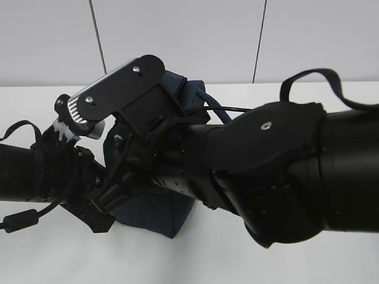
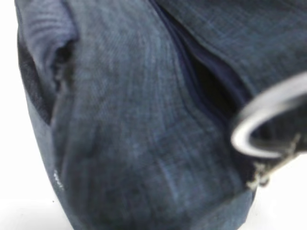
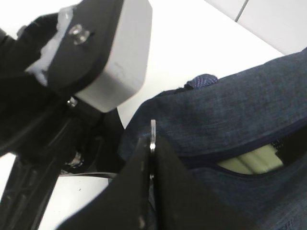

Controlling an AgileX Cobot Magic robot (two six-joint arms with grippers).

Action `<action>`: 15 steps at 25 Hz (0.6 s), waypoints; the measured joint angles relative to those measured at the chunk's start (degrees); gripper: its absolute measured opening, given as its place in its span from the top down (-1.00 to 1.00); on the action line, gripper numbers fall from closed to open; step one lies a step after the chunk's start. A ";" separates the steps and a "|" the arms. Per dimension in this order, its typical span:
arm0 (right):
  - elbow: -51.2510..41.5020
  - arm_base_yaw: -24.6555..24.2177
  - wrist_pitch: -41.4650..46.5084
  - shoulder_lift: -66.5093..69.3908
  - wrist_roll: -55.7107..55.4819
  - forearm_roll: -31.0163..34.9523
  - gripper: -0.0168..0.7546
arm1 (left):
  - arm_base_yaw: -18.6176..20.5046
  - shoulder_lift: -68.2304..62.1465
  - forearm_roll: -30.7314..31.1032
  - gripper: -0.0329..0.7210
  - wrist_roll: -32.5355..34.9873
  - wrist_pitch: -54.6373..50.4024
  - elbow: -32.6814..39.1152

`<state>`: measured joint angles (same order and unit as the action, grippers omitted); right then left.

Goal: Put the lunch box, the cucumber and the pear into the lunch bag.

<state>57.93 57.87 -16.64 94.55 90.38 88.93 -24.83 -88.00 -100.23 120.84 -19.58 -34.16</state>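
Pinching the silver ring pull point(image 3: 153, 135), the right gripper point(image 3: 152, 158) sits closed against the bag point(image 3: 230, 120); the box point(image 3: 252, 160) lies inside the bag. Left gripper's state cannot be told.

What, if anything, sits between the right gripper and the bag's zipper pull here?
Nothing visible. In the right wrist view the right gripper is shut on the silver ring pull of the bag. Through the slit a pale green lid shows inside.

1. Exterior cam looks down at a slant, the arms filling the foreground.
2. Left wrist cam sits nearly against the lunch bag point(image 2: 139, 139), ring pull point(image 2: 268, 120) at 3 o'clock.
3. Right wrist cam looks down on that bag too, opening at 4 o'clock.
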 joint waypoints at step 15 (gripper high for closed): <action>7.22 -9.57 2.13 -0.81 11.49 11.36 0.94 | 0.00 0.00 0.00 0.92 0.00 -0.89 -0.02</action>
<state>65.15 48.31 -14.50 93.74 101.87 100.28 -24.83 -88.00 -100.23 120.84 -20.48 -34.18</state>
